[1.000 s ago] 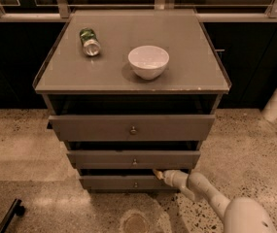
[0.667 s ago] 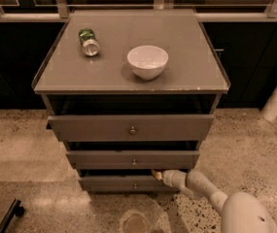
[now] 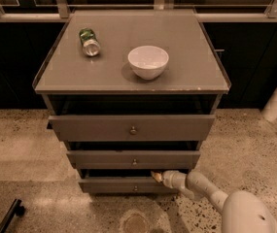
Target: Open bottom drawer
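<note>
Down at floor level, the grey three-drawer cabinet (image 3: 128, 76) sits on speckled stone flooring (image 3: 16, 140), with dark cupboards behind it. Compared to a second ago, hardly anything changed. The white robot arm (image 3: 201, 188) comes in from the bottom right, and its gripper (image 3: 156, 176) has only nudged a hair left. It's at the top edge of the bottom drawer (image 3: 113, 184), the lowest, narrowest grey front, which hasn't budged and shows a dark gap above it. Can't tell if the claw is open or clamped. Up top there's a white ceramic bowl (image 3: 148, 61) and, off to its left, a green can (image 3: 89, 41) lying on its side.
</note>
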Tool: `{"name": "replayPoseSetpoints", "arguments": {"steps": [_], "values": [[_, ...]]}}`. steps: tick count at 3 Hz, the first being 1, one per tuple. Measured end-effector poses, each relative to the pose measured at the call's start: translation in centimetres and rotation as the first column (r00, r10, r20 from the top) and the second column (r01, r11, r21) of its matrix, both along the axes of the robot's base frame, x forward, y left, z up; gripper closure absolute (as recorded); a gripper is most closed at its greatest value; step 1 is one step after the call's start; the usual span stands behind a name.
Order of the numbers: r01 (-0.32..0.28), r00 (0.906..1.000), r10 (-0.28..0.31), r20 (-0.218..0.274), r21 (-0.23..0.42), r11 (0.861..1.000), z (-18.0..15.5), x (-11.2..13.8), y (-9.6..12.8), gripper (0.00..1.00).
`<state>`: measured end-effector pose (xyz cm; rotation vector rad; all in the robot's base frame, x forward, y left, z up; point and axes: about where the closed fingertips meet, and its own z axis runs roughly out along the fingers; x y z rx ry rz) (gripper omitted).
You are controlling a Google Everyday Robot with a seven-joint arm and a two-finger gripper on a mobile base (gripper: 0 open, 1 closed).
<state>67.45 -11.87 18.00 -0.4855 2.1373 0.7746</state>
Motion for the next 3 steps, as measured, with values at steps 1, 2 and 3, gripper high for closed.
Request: {"name": "replayPoseSetpoints", "arguments": {"steps": [1,2,3], "values": [[0.003,0.9985,-0.003,-0.055,-0.011,1.0,-0.8,-1.8,-1.0,1.0],[0.003,0.9985,-0.003,-0.056,-0.011,1.0,-0.4,-1.8,-0.9,1.0],[-0.001,0.9943,-0.001,-0.106,-0.021,1.0,-1.2,-4.1,-1.2,1.0]]}}
